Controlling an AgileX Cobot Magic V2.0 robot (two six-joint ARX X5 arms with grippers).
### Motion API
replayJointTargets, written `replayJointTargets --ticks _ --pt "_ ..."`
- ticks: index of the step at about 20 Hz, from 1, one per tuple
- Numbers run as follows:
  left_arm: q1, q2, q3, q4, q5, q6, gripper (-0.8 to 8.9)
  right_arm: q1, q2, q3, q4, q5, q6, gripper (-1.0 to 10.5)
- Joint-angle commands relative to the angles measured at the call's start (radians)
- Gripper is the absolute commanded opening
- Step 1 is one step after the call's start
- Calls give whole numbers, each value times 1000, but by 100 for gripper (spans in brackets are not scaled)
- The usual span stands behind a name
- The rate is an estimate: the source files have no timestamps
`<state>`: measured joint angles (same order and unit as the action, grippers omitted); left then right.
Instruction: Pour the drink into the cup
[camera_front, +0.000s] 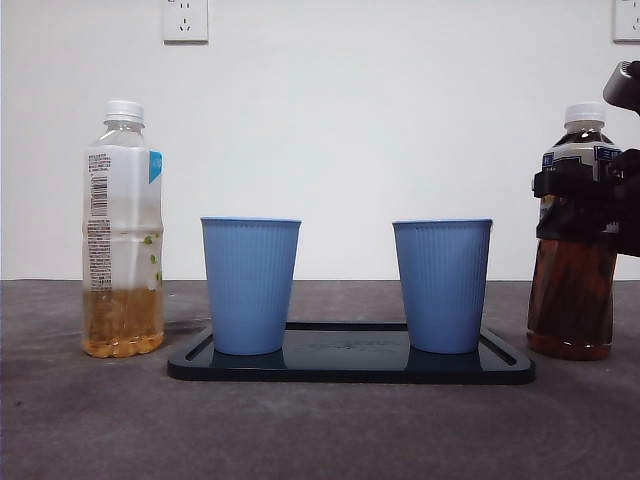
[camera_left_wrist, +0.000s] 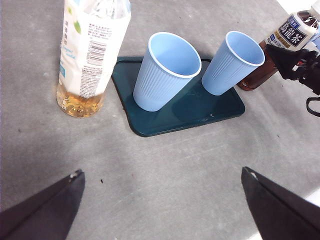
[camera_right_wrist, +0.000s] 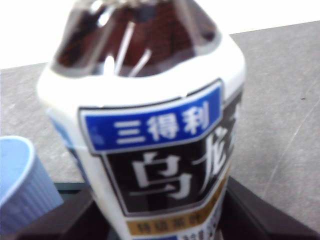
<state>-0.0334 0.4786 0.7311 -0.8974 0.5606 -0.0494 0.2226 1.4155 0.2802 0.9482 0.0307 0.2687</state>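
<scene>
Grey tabletop (camera_front: 90, 420) is sitting under a white wall (camera_front: 400, 120); right gripper (camera_front: 590, 205) is clamping the dark tea bottle (camera_front: 572, 290), left gripper (camera_left_wrist: 162, 200) is hanging wide open, holding nothing.

- Dark tea bottle (camera_front: 572, 280), white cap on, stands upright on the table right of the tray.
- Two empty blue ribbed cups (camera_front: 250, 285) (camera_front: 442, 285) stand upright on the tray.

front view low and level, wrist views angled down, sharing tray (camera_front: 350, 368)
</scene>
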Motion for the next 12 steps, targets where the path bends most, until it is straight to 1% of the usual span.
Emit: replayJointTargets --ticks 1,4,7,9,12 --pt "-2 5 17 7 6 13 501 2 15 10 2 2 3 211" --pt "-2 5 17 7 6 16 501 2 -4 10 -3 -8 3 167" --pt "-2 4 17 7 6 21 501 2 -86 10 -38 -7 -26 141" --pt "-2 5 17 7 5 34 501 2 -161 23 -124 -6 -53 140" --pt "-2 4 17 9 5 39 501 2 -272 96 -357 -4 -121 140"
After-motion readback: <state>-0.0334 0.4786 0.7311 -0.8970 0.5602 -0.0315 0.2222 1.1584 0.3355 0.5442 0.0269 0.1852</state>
